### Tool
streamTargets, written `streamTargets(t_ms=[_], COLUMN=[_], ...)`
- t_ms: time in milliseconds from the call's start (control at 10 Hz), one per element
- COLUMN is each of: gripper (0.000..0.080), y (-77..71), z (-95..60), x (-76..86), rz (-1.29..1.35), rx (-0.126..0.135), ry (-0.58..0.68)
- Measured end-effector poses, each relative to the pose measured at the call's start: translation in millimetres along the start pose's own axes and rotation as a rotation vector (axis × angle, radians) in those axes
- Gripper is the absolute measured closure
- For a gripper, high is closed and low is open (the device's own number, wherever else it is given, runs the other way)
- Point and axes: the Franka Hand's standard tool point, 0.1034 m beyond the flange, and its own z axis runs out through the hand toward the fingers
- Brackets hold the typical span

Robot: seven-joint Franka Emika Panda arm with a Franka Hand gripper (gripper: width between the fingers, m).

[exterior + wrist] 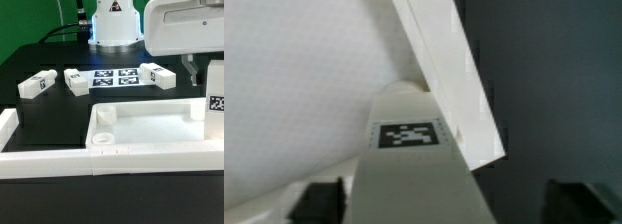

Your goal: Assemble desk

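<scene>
White and upright, one tagged leg (215,100) is seen at the near corner of the desk top (140,108) on the exterior view's right, while three other legs (77,79) lie well behind it on the dark table (40,110), beside the marker board (118,77). In the wrist view this leg (407,165) is framed between the dark fingers (322,203) of the gripper (446,195), which are held apart. One finger is just beside the leg and a gap seems to be left at the other, though blur makes contact hard to judge.

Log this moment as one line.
tool: open, straddling tagged leg | tagged leg: on desk top's corner | loose legs: lying by marker board
</scene>
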Motion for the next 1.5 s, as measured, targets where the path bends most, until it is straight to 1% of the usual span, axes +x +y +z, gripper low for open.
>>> streamTargets(t_ms=[100,200,300,500,700,800,900,1100,1200,1500], gripper=[0.0402,0.0402,0.0495,0.0496,0.0500,0.0500,0.0500,0.0500,0.0500,0.0500], y=[0.4,5.1,5.3,6.5,11.8,11.5,9.7,7.3,7.3,6.1], z=[0.0,0.7,0.9,0.8,0.7,1.2,1.9,2.5,2.9,3.1], x=[0.2,0.6,0.6,1.8,4.9,4.4,3.4,3.9,3.8,3.3], rz=[0.032,0.111,0.191,0.314,0.603,0.756,0.930,1.172,1.238,1.386], rx=[-0.001,-0.009,-0.009,-0.005,0.015,0.033,0.058,0.100,0.103,0.096], ry=[0.000,-0.004,-0.004,-0.003,-0.007,-0.017,-0.037,-0.080,-0.089,-0.094])
